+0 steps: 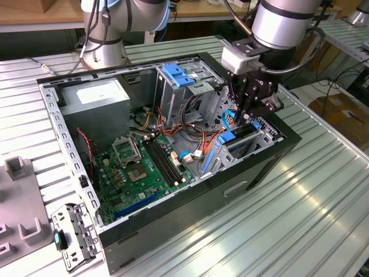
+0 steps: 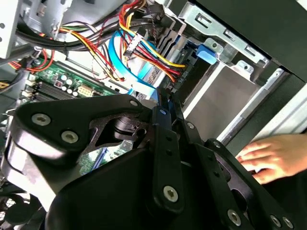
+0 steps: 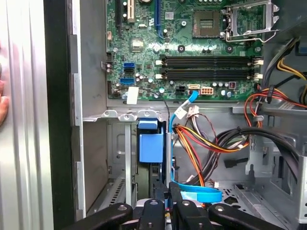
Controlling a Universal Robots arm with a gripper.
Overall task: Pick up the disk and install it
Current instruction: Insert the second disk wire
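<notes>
The disk (image 1: pixel 237 137) stands on edge in the drive bay at the case's corner on the exterior view's right, with its blue side rail (image 1: pixel 226 139) facing the motherboard. The rail's blue end (image 3: pixel 151 146) appears in the first wrist view and its blue tab (image 2: pixel 206 52) in the second wrist view. My gripper (image 1: pixel 243 119) hangs directly over the bay, just above the disk's upper edge. Its black fingers (image 2: pixel 165 120) are nearly closed, and I cannot tell whether they touch the disk. A light blue data cable (image 3: pixel 194 194) runs past the fingertips (image 3: pixel 178 207).
The open computer case (image 1: pixel 230 190) holds a green motherboard (image 1: pixel 144 167), a grey power supply (image 1: pixel 95 98), a metal cage with a blue top (image 1: pixel 176 75) and bundles of coloured wires (image 1: pixel 196 135). A person's hand (image 2: pixel 273 158) is over the table beside the case. A loose metal bracket (image 1: pixel 72 234) lies on the table.
</notes>
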